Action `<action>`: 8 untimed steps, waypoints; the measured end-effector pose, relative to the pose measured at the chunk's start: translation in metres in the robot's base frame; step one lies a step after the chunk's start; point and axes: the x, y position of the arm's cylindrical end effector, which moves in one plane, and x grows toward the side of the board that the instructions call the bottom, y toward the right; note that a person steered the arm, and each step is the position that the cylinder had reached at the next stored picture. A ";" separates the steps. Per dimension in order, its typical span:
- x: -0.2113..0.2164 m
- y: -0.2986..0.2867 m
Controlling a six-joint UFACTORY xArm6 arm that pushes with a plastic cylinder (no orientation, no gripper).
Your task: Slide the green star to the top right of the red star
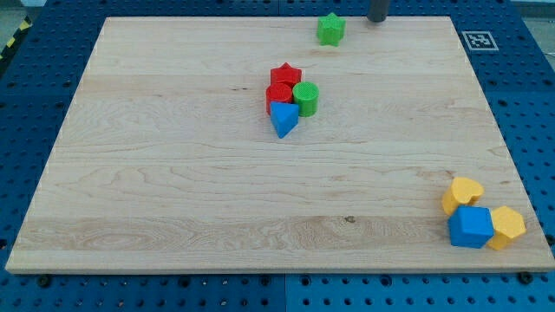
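The green star [330, 29] lies near the board's top edge, right of centre. The red star [285, 75] sits below and left of it, near the board's middle, at the top of a small cluster. My tip [378, 19] is at the view's top edge, a short way to the right of the green star and not touching it. Only the rod's lower end shows.
Touching the red star are a red cylinder [277, 95] and a green cylinder [306, 98]; a blue triangular block [283, 120] touches the red cylinder from below. At the bottom right lie a yellow heart [463, 193], a blue cube [471, 227] and a yellow hexagon [506, 227]. A marker tag [479, 40] sits off the wooden board [173, 173].
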 end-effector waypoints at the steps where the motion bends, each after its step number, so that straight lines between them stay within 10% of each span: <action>1: 0.001 -0.009; 8: 0.075 -0.089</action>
